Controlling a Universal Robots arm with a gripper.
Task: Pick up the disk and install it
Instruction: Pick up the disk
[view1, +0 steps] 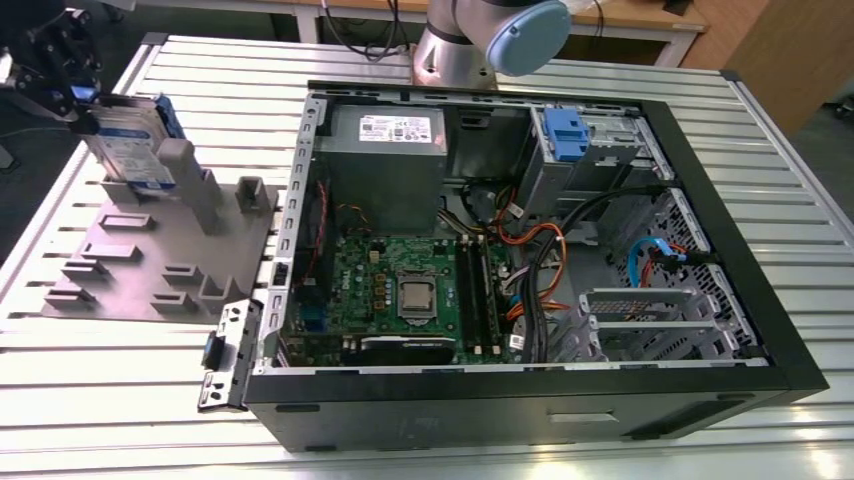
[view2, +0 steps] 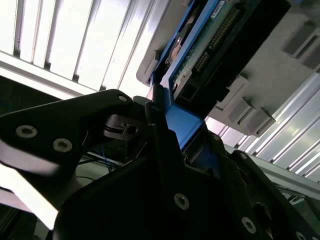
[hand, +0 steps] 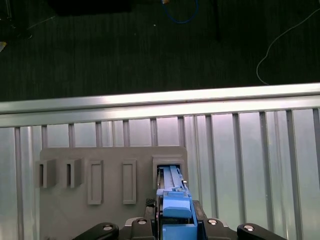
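At ten o'clock in the exterior view, the gripper (view1: 88, 108) has its jaws clamped on the disk (view1: 136, 150), which stands upright in a grey holder (view1: 140, 272), seemingly so an edge stays graspable.

Silver-grey disk (view1: 127, 145) with blue rails, upright on edge, in grey holder (view1: 147, 262), exterior view's left

disk (view1: 134, 145) upright in fixture (view1: 147, 275), case (view1: 534, 405) beside

Slatted aluminium table (view1: 781, 190), two loads
Grey fixture plate (view1: 147, 245) flat toward exterior view's left; open black computer case (view1: 507, 405) just beside it, taking up middle and exterior view's right
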